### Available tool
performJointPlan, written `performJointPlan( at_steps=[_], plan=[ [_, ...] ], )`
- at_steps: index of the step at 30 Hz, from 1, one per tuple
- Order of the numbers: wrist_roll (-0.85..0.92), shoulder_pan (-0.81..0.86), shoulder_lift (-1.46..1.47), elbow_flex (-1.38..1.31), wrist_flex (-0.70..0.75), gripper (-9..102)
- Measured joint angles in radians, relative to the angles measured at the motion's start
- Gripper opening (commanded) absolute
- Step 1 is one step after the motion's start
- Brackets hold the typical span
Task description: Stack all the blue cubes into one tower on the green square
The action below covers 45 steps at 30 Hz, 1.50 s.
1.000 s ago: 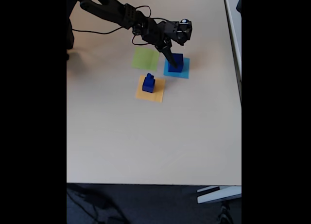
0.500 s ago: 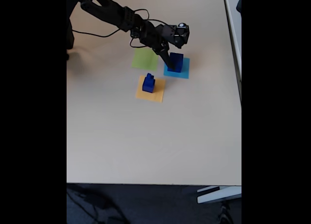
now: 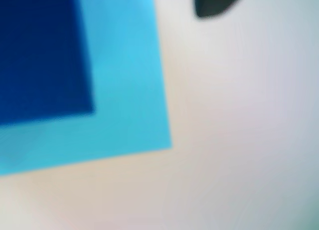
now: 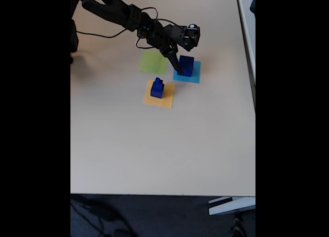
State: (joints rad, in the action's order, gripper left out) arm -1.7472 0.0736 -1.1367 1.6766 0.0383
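Black two-finger gripper (image 4: pixel 179 71) straddles large dark-blue cube (image 4: pixel 186 65) on cyan paper square (image 4: pixel 194 75), at three o'clock from lime-green paper square (image 4: pixel 153 62), poised for pickup; fingers fully open.

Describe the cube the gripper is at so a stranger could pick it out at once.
On the beige table in the fixed view, three paper squares lie near the middle: the green square, a cyan square and an orange one. The cube stands alone on the cyan square, beside the gripper. It is the largest; the other blue cubes sit stacked on orange.
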Motion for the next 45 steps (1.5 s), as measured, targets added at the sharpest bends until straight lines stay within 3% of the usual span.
performJointPlan(
  at_steps=[29, 45],
  plan=[
    [-0.006, 0.017, 0.000, 0.000, 0.000, 33],
    [-0.058, 0.017, 0.000, 0.000, 0.002, 34]
  ],
)
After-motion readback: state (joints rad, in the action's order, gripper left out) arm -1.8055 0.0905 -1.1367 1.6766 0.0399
